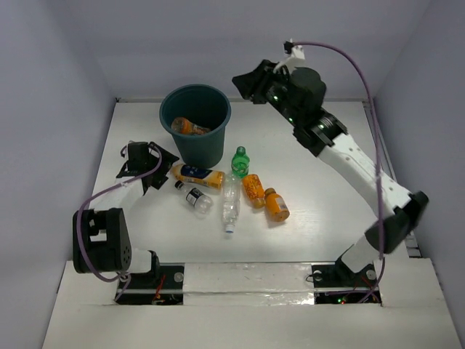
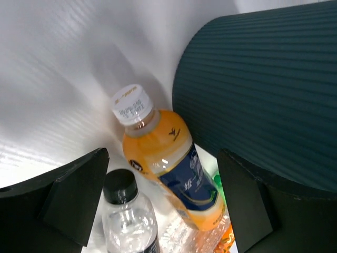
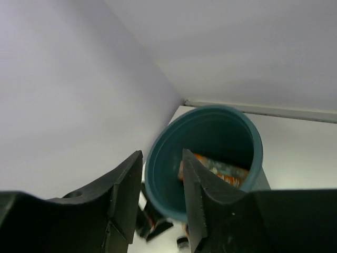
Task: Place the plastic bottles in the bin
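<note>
The dark teal bin (image 1: 200, 149) stands at the back left with an orange bottle (image 1: 190, 127) lying inside. My left gripper (image 1: 150, 164) is open, low on the table, its jaws either side of an orange bottle with a blue label (image 1: 197, 174) without touching it. In the left wrist view that bottle (image 2: 163, 163) lies against the bin wall (image 2: 263, 95), next to a short clear bottle with a black cap (image 2: 126, 211). A tall clear bottle (image 1: 231, 200), a green one (image 1: 239, 161) and two orange ones (image 1: 253, 190) (image 1: 276, 204) lie nearby. My right gripper (image 1: 243, 83) is open and empty above the bin's right side.
In the right wrist view my right gripper (image 3: 158, 195) looks down into the bin (image 3: 256, 142), where the orange bottle (image 3: 221, 166) lies. White walls enclose the table on three sides. The right arm reaches across the right half of the table.
</note>
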You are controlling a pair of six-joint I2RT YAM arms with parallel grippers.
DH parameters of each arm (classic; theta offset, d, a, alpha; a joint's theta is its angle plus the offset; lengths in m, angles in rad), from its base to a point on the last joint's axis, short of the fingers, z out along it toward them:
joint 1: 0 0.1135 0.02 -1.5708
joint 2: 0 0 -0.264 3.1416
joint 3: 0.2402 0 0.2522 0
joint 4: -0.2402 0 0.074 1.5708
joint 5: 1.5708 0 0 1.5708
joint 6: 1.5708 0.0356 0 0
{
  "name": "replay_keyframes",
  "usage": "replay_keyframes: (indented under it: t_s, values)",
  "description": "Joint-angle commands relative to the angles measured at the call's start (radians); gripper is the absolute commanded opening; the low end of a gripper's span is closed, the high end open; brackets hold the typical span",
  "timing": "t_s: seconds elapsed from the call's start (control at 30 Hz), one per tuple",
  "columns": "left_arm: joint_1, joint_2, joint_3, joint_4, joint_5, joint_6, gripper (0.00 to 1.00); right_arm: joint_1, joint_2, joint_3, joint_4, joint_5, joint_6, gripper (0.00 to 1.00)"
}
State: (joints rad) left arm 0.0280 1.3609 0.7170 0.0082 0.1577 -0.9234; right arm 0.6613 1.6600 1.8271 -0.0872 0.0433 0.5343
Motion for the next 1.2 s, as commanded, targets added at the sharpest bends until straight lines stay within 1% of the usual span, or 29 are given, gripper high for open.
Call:
replay_keyframes:
  t_s: [0.0,0.03,0.07,0.1,0.17,0.23,0.3,0.4,0.5,0.57,0.63,0.67,0.7,0.73,0.77,0.8,0.87,0.93,0.97,1.03,1.07,1.13,1.17]
  values:
    - [0.006,0.045,0.042,0.068,0.006,0.008,0.81,0.017,-0.17,-0.174,0.067,-0.071,-0.033,0.41]
    - [0.006,0.056,0.047,0.067,0.009,0.02,0.8,0.026,-0.201,-0.225,0.066,-0.091,-0.037,0.41]
    - [0.006,0.07,0.051,0.065,0.008,0.026,0.79,0.037,-0.235,-0.312,0.054,-0.094,-0.043,0.42]
    - [0.006,0.092,0.058,0.065,0.008,0.031,0.79,0.037,-0.291,-0.353,0.043,-0.094,-0.048,0.44]
    - [0.006,0.11,0.062,0.076,0.014,0.032,0.78,0.047,-0.341,-0.458,0.024,-0.108,-0.048,0.46]
    - [0.006,0.135,0.068,0.084,0.02,0.031,0.78,0.08,-0.399,-0.514,0.004,-0.106,-0.056,0.51]
    - [0.006,0.161,0.075,0.099,0.022,0.028,0.78,0.099,-0.434,-0.586,-0.034,-0.092,-0.056,0.54]
    - [0.006,0.191,0.078,0.136,0.028,0.024,0.78,0.132,-0.497,-0.693,-0.034,-0.114,-0.025,0.54]
    - [0.006,0.227,0.087,0.16,0.042,0.028,0.77,0.165,-0.542,-0.773,-0.04,-0.102,0.002,0.56]
    - [0.006,0.242,0.09,0.174,0.045,0.024,0.75,0.175,-0.56,-0.801,-0.046,-0.099,0.015,0.58]
    - [0.006,0.257,0.088,0.187,0.049,0.012,0.73,0.175,-0.565,-0.816,-0.06,-0.092,0.021,0.63]
    - [0.006,0.262,0.087,0.193,0.052,0.006,0.69,0.175,-0.563,-0.819,-0.078,-0.086,0.021,0.65]
    - [0.006,0.268,0.081,0.206,0.054,0.001,0.68,0.175,-0.557,-0.821,-0.086,-0.086,0.018,0.7]
    - [0.006,0.268,0.078,0.213,0.055,-0.011,0.65,0.175,-0.551,-0.819,-0.097,-0.086,0.018,0.72]
    - [0.006,0.268,0.076,0.22,0.054,-0.015,0.54,0.175,-0.542,-0.815,-0.118,-0.086,0.016,0.74]
    - [0.015,0.265,0.067,0.223,0.045,-0.022,0.48,0.175,-0.52,-0.812,-0.131,-0.085,0.013,0.75]
    - [0.015,0.254,0.056,0.24,0.04,-0.032,0.37,0.175,-0.499,-0.819,-0.137,-0.098,0.012,0.76]
    - [0.026,0.245,0.045,0.243,0.04,-0.034,0.3,0.184,-0.473,-0.835,-0.123,-0.103,0.024,0.78]
    - [0.026,0.238,0.042,0.242,0.04,-0.031,0.24,0.184,-0.465,-0.842,-0.102,-0.111,0.029,0.78]
    - [0.036,0.21,0.035,0.231,0.036,-0.022,0.21,0.184,-0.445,-0.861,-0.086,-0.109,0.041,0.79]
    - [0.046,0.187,0.032,0.217,0.034,-0.017,0.17,0.184,-0.424,-0.862,-0.069,-0.106,0.043,0.79]
    - [0.046,0.158,0.022,0.2,0.022,0.006,0.14,0.184,-0.399,-0.858,-0.063,-0.102,0.049,0.8]
    - [0.056,0.141,0.018,0.194,0.02,0.011,0.11,0.184,-0.37,-0.853,-0.06,-0.1,0.049,0.81]
